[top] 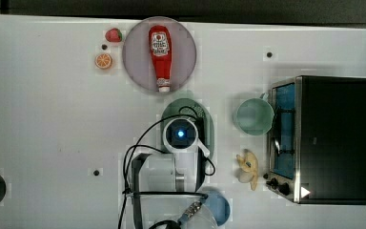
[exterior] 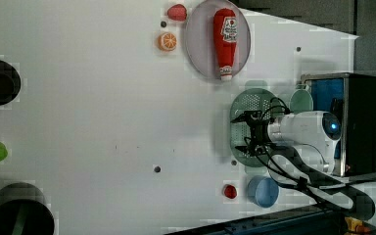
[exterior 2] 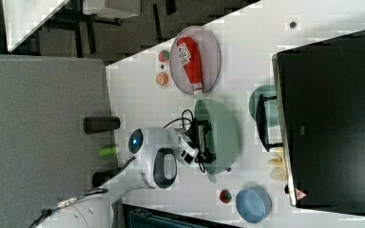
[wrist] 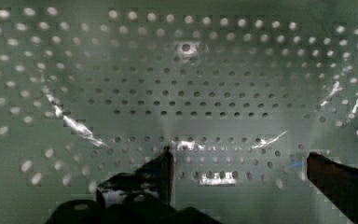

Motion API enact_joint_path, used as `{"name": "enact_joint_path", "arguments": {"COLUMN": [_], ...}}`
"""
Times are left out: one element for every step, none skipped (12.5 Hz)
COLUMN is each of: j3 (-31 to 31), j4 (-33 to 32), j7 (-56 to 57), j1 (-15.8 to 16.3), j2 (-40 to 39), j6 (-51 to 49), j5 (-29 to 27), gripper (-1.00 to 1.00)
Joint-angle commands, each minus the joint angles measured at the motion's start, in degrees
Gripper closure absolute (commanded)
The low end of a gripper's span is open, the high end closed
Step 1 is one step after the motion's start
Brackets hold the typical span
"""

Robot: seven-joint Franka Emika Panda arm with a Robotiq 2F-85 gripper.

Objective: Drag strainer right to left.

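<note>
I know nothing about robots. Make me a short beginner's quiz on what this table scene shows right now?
1. True or false: the end effector hangs inside the pale mint-green oval plastic strainer with its fingers apart.
2. What lies on the round grey plate? A) red ketchup bottle B) orange slice C) banana
3. In the top view, the round mint-green cup stands between the strainer and the black ____.

Key: 1 true; 2 A; 3 oven.
</note>
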State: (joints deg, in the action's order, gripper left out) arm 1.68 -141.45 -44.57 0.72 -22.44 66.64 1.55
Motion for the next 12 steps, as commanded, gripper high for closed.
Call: {"name": "enact_joint_path", "arguments": {"j3": [2.39, 2.93, 3.46, 3.94, 4.34, 4.70, 4.97, 5.19, 5.41, 5.46, 5.46, 5.46], "j4": [0.91, 1.04, 1.02, 1.12, 1.40, 1.63, 1.83, 1.92, 2.11, 2.51, 3.05, 3.79], "j7": [-5.20, -5.22, -5.22, -5.24, -5.27, -5.30, -5.31, -5.32, -5.29, -5.28, -5.29, -5.41], "j1": [2.05, 2.53, 3.03, 3.67, 4.42, 5.15, 5.99, 6.90, 7.83, 8.90, 10.06, 11.22], "j2": [1.84, 1.82, 1.77, 1.77, 1.76, 1.72, 1.71, 1.69, 1.63, 1.47, 1.29, 1.05], "j6": [1.57, 1.56, 1.23, 1.19, 1.08, 0.66, 0.55, 0.46, 0.35, -0.17, -0.72, -1.44], "j5": [-0.06, -0.18, -0.46, -1.01, -1.94, -3.27, -4.55, -5.84, -7.14, -8.41, -9.54, -10.65], "gripper": [-1.00, -1.00, -1.00, -1.00, -1.00, -1.00, -1.00, -1.00, -1.00, -1.00, -1.00, -1.00]}}
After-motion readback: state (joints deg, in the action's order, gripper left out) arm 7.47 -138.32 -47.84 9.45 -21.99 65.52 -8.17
